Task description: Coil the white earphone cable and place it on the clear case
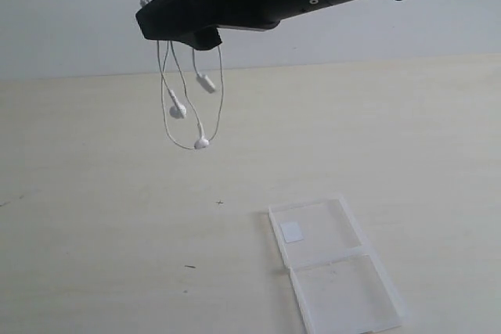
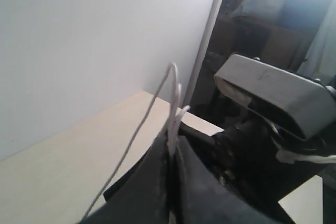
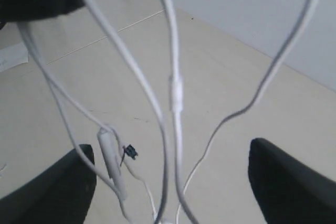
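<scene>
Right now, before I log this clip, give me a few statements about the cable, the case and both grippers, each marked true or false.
1. The white earphone cable hangs in the air, off the table. True.
2. The clear case is closed. False: it lies open, both halves flat on the table.
3. The left gripper is shut on the cable. True.
4. The right gripper clamps the cable. False: its jaws stand wide open, with strands hanging loose between them.
5. A white sticker sits in one half of the case. True.
</scene>
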You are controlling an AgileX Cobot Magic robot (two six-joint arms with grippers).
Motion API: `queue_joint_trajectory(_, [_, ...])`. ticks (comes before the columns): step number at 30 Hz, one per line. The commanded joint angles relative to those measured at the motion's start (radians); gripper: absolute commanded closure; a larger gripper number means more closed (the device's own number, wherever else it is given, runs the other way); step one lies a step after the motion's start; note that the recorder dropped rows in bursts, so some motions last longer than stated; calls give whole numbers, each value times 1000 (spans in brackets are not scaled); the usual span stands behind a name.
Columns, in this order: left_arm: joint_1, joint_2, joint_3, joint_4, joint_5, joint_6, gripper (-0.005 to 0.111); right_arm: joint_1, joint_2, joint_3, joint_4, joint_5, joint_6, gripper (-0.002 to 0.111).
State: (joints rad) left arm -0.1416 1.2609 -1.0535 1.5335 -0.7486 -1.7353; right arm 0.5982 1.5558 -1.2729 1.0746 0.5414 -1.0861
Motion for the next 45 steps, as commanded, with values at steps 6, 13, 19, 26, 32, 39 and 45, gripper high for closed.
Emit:
queue_joint_trajectory(6, [2, -9, -7, -57, -95, 10, 107, -4, -5, 0, 21, -17, -41, 32])
queue_joint_trajectory(13, [2, -11, -7, -78, -154, 12, 107, -4, -5, 0, 43, -29, -57, 32])
queue_joint_trajectory(19, [2, -27, -11, -83, -183, 32, 107, -4, -5, 0, 45, -38, -57, 32])
queue_joint_trajectory(26, [2, -31, -11, -75, -161, 32, 107, -4, -5, 0, 45, -36, -57, 60])
queue_joint_trajectory(32, [2, -31, -11, -73, -139, 32, 107, -4, -5, 0, 24, -38, -55, 108])
queue_joint_trajectory(39, [2, -31, -11, -14, -44, 28, 107, -4, -15, 0, -207, -3, 116, 108])
queue_joint_trajectory(45, [2, -31, 31, 31, 96, 2, 107, -4, -55, 0, -448, 27, 291, 108])
